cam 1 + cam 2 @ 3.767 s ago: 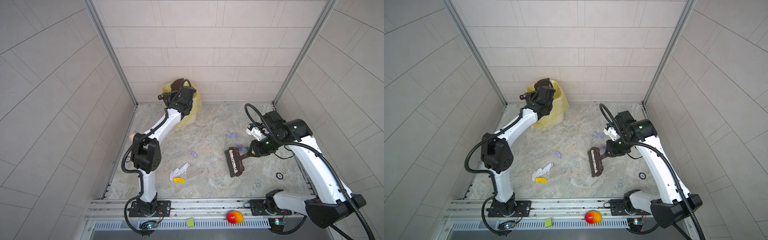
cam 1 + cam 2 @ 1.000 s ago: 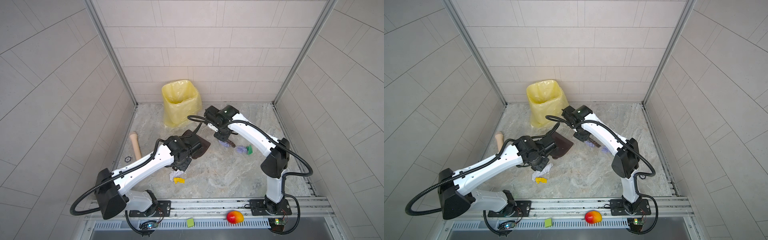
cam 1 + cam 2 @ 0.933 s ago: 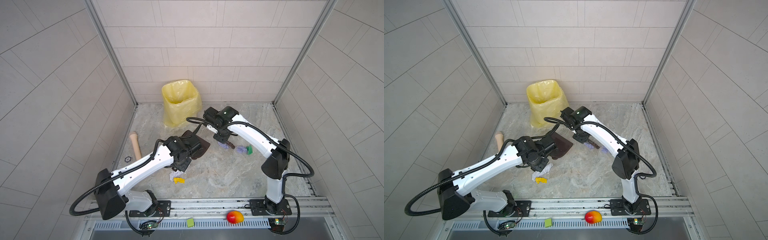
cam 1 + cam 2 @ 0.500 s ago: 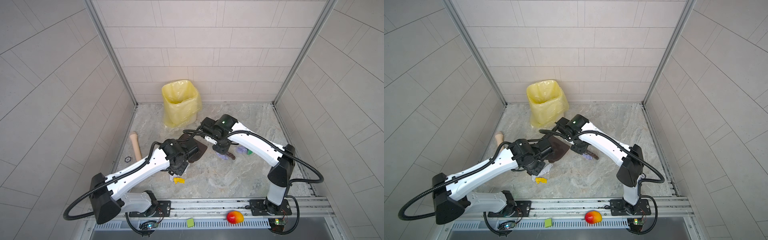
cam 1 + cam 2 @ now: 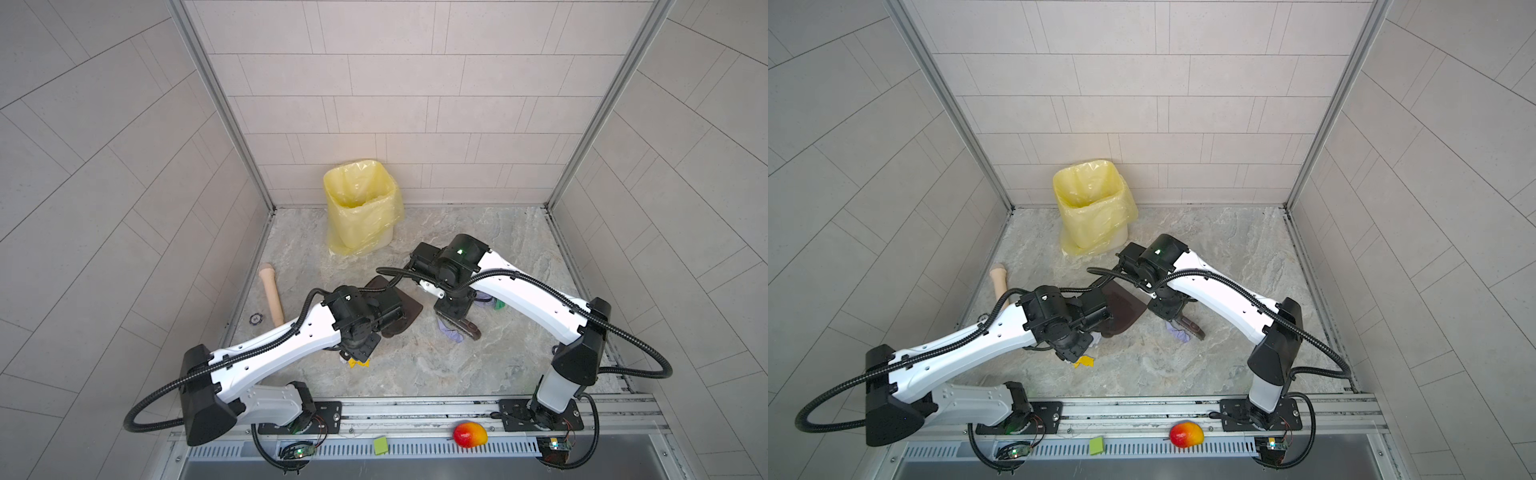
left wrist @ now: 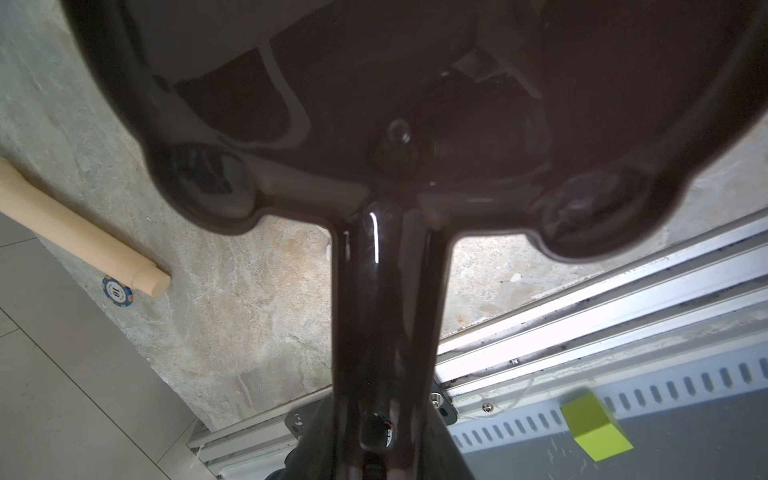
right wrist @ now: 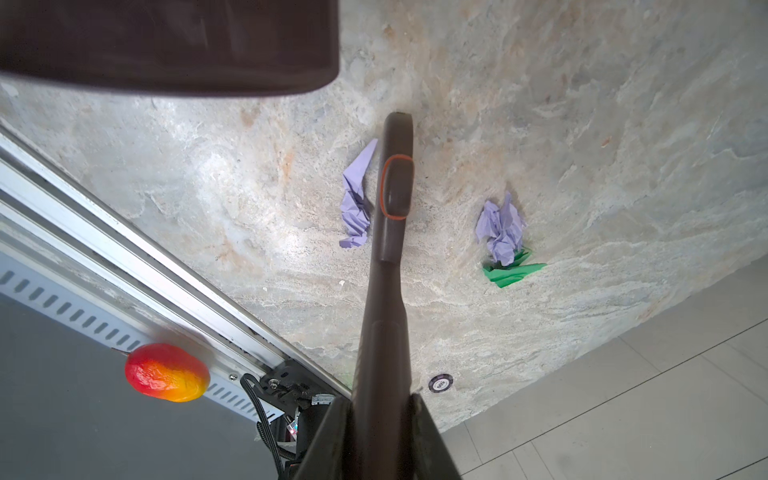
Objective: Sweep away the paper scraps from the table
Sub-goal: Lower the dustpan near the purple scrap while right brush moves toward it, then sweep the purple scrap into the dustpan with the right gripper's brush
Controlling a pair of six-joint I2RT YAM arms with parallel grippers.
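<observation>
Over the marble table [image 5: 415, 370], my left gripper [image 5: 388, 313] is shut on the handle [image 6: 384, 311] of a dark brown dustpan [image 5: 405, 309] that is held raised left of centre. My right gripper [image 7: 382, 409] is shut on a dark brown brush handle [image 7: 390, 232]. The brush head [image 5: 461, 326] rests on the table, right of the pan. Paper scraps: a lavender one [image 5: 451, 333] [image 7: 355, 199] lies against the brush. Another lavender scrap [image 7: 500, 228] and a green one [image 7: 511, 272] lie behind it. A yellow scrap [image 5: 358, 363] and a white scrap [image 5: 1096, 338] show under my left wrist.
A bin with a yellow bag [image 5: 357, 208] stands at the back wall. A wooden roller [image 5: 272, 295] and a poker chip [image 5: 254, 319] lie by the left wall, and another chip [image 7: 440, 383] lies right. A mango [image 5: 469, 434] and a lime note [image 5: 380, 445] sit on the front rail.
My right arm has drawn the brush toward the front, dragging one lavender scrap with it away from the lavender and green pair. The left arm and dustpan shifted slightly forward.
</observation>
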